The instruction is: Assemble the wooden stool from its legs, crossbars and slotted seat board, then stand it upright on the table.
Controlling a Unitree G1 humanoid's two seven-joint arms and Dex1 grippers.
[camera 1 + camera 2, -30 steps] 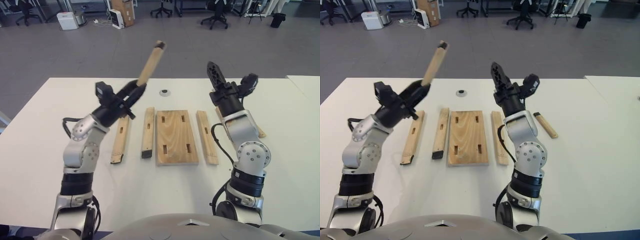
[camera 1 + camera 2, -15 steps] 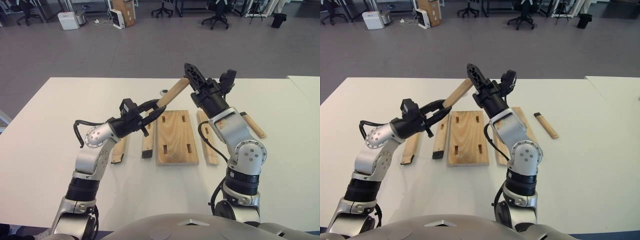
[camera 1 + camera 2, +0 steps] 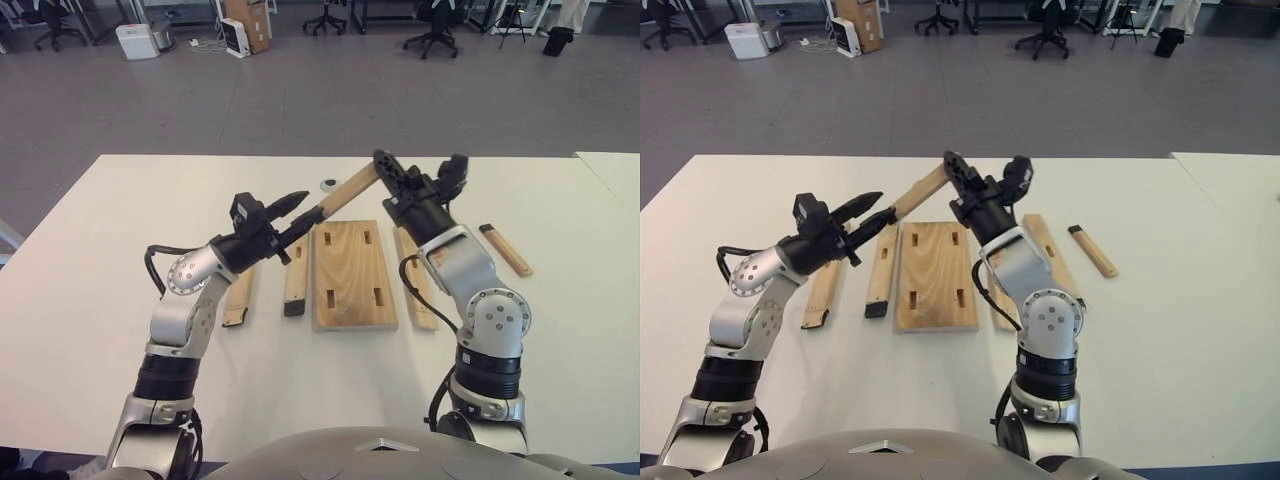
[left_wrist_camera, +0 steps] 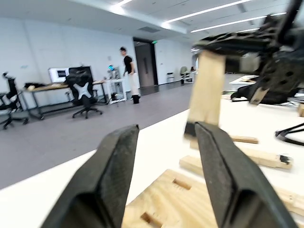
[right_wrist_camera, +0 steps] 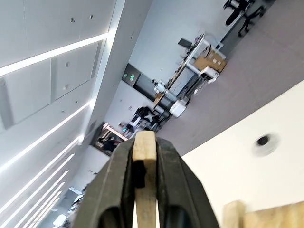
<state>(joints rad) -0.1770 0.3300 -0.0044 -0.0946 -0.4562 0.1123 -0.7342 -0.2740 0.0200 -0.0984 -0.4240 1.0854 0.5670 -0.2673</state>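
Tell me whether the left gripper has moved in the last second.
Yes. The left gripper has swung rightward, toward the far left corner of the seat board, and opened; the right gripper now holds the crossbar.

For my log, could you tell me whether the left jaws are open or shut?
Open: the left gripper has its jaws spread apart; the right gripper clamps the crossbar.

seat board [image 3: 352,275]: pale bare wood, visible grain, matt.
held crossbar [image 3: 345,190]: same light wood, smooth.
fingers [image 4: 107,190]: black plastic, matt.
table [image 3: 90,300]: white, smooth, slight sheen.
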